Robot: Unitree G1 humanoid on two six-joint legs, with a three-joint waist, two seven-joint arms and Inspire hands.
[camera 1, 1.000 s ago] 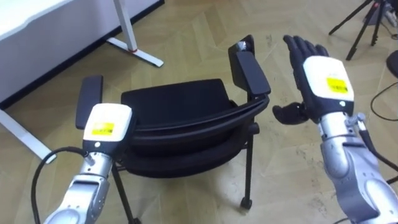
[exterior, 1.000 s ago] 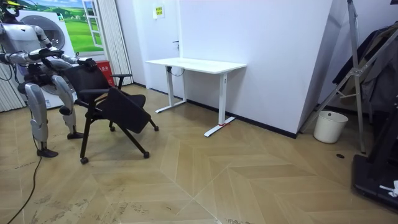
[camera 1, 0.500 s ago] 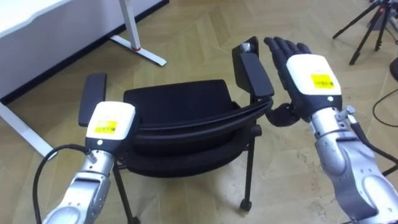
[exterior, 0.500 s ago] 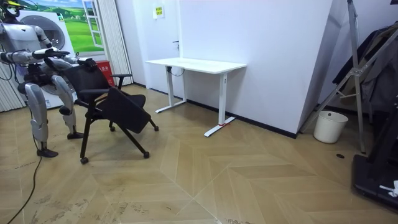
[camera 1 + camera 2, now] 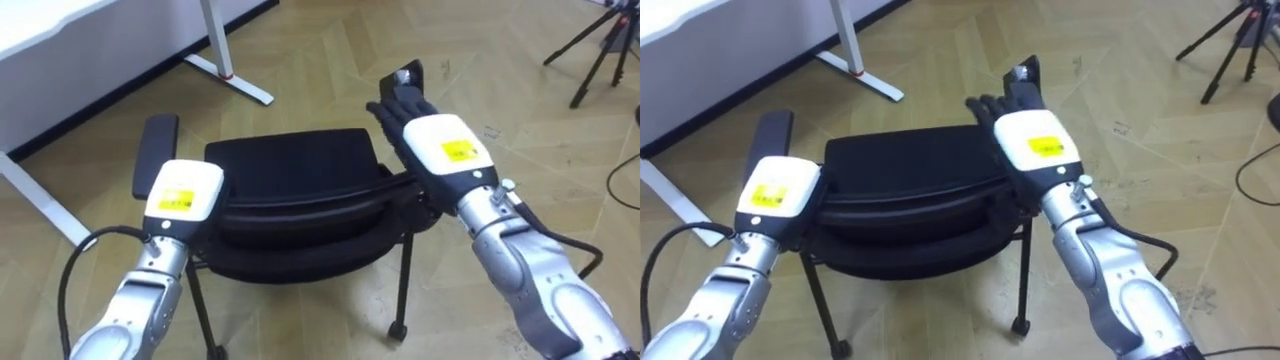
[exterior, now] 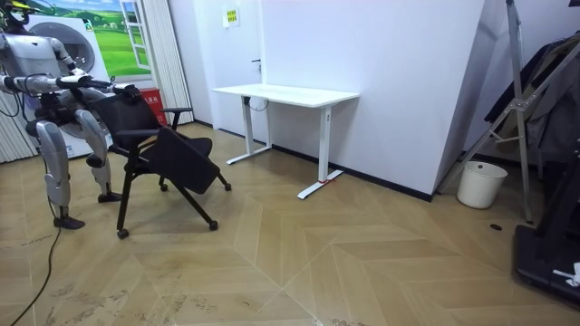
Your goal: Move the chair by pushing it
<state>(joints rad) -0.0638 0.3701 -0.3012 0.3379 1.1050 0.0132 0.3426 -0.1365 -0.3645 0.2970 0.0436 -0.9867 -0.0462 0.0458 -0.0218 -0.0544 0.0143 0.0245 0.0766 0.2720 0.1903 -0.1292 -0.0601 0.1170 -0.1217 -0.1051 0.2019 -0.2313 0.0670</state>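
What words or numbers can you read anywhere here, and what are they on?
Yellow label on the back of the left hand: dark print, too small to read.
Matching yellow label on the back of the right hand: too small to read.
Yellow sign high on the white wall: too small to read.
Nothing readable anywhere else.

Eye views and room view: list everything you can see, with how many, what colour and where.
chair: one, black, on castors, just in front of the robot
desk: one, white, against the wall
bin: one, white, on the floor by the wall, at the room view's right
tripod: one, black, on the floor beyond the chair, to the robot's right
left hand: one, black and white, at the chair's back
right hand: one, fingers straight, over the chair's right armrest
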